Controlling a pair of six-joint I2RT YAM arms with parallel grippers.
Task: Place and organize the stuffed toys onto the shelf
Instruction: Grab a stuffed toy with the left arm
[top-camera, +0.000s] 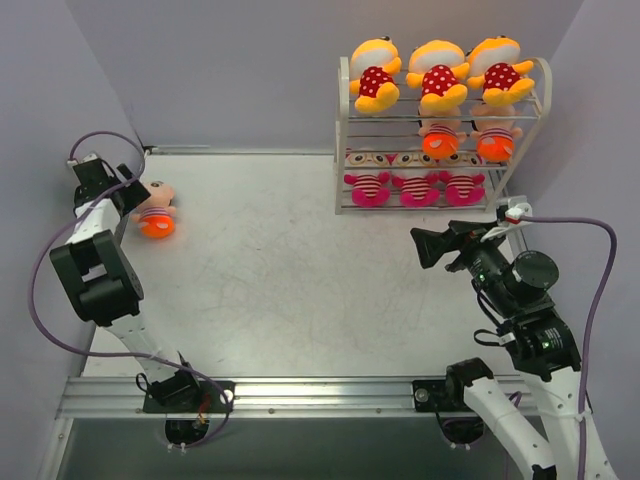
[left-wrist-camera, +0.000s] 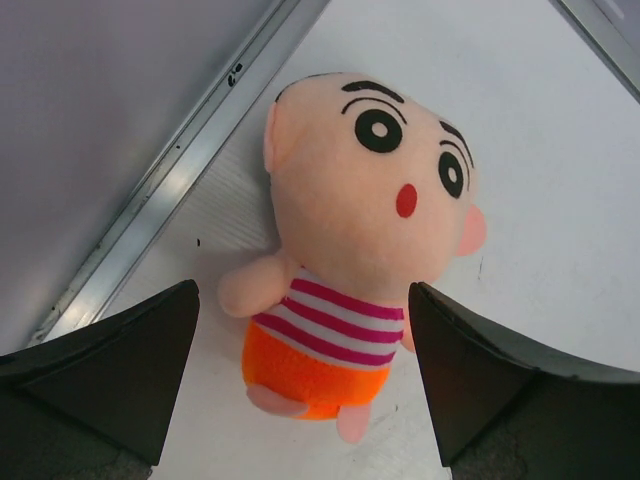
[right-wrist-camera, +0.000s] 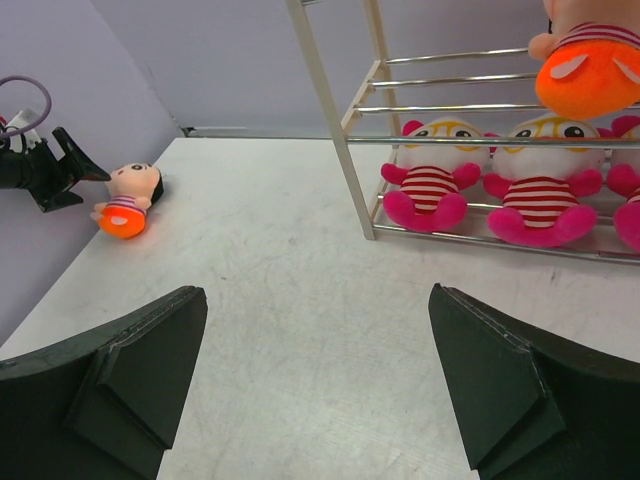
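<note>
One stuffed toy, peach-faced with a striped shirt and orange bottom (top-camera: 157, 212) (left-wrist-camera: 350, 260) (right-wrist-camera: 127, 203), lies on its back at the table's far left. My left gripper (top-camera: 135, 190) (left-wrist-camera: 303, 300) hangs open just over it, a finger on either side of its body, touching nothing. The white wire shelf (top-camera: 343, 130) (right-wrist-camera: 330, 110) stands at the back right. It holds three yellow toys (top-camera: 437, 75) on top, two orange-bottomed toys (top-camera: 440, 135) (right-wrist-camera: 590, 70) in the middle and three pink-striped toys (top-camera: 418, 180) (right-wrist-camera: 430, 185) below. My right gripper (top-camera: 425, 245) (right-wrist-camera: 318, 295) is open and empty, in front of the shelf.
A grey wall and a metal rail (left-wrist-camera: 170, 190) run close by the lying toy on its left. An aluminium rail (top-camera: 300, 395) borders the table's near edge. A purple cable (top-camera: 590, 300) loops off the right arm.
</note>
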